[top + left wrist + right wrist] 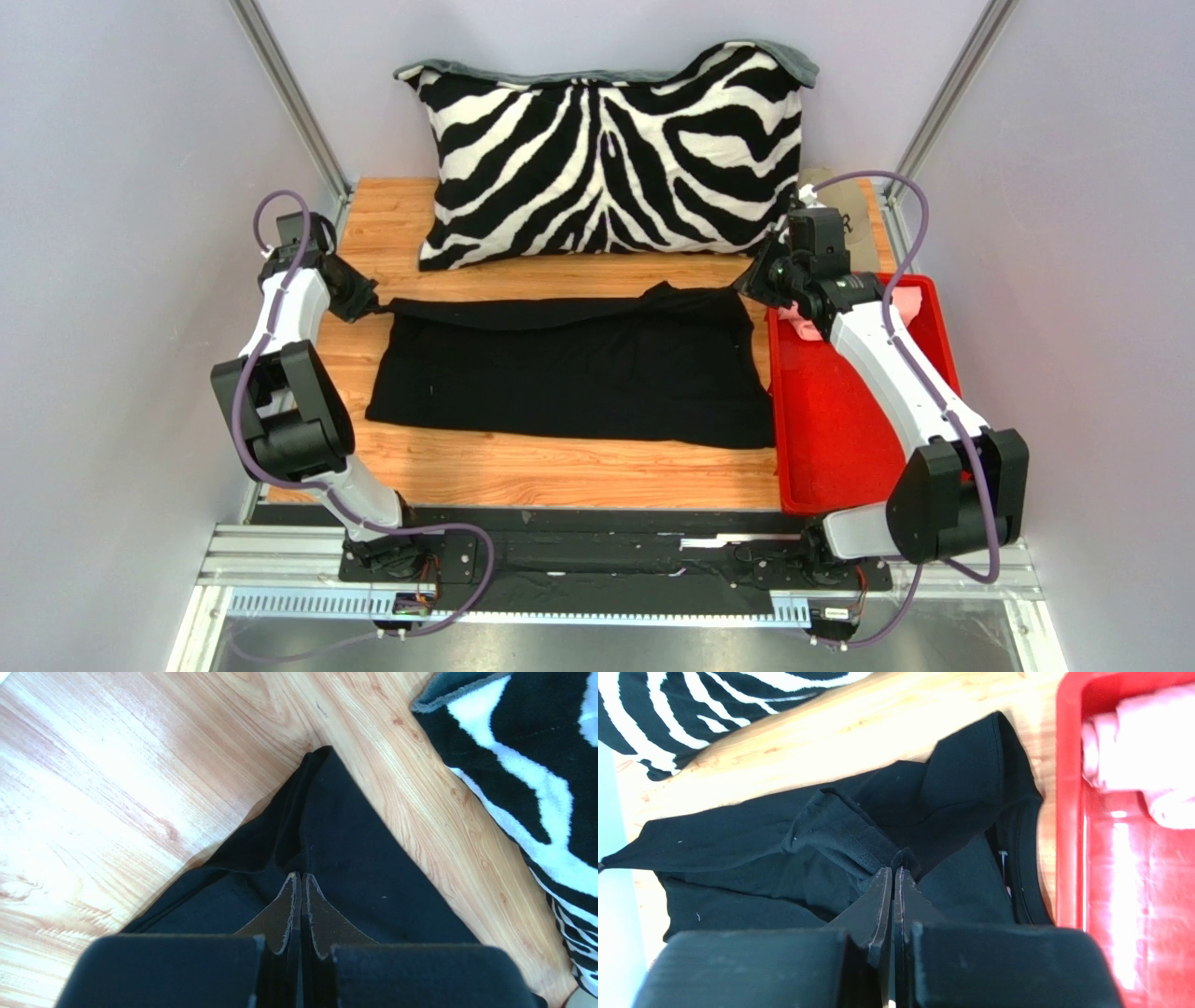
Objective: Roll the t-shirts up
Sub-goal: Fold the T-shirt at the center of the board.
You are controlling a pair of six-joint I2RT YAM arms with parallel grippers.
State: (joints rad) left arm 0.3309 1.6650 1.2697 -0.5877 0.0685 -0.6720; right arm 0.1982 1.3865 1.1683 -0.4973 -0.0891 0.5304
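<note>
The black t-shirt (575, 371) lies spread across the wooden table, its far edge folded over toward me. My left gripper (376, 303) sits at the shirt's far left corner. Its fingers are shut on the black cloth (351, 847), which runs taut from the tips of the left gripper (302, 876). My right gripper (744, 287) is at the far right corner by the sleeve. In the wrist view the right gripper (894, 871) is shut on a bunched fold of the black t-shirt (836, 829). The salmon pink t-shirt (1137, 749) lies rolled in the red tray (1116, 903), partly hidden under my right arm (912, 296).
A zebra-striped pillow (610, 154) leans against the back wall just beyond the shirt. The red tray (842, 420) fills the table's right side. A bit of tan cap (818, 186) shows behind the right wrist. Bare wood (561, 469) lies between the shirt and the near edge.
</note>
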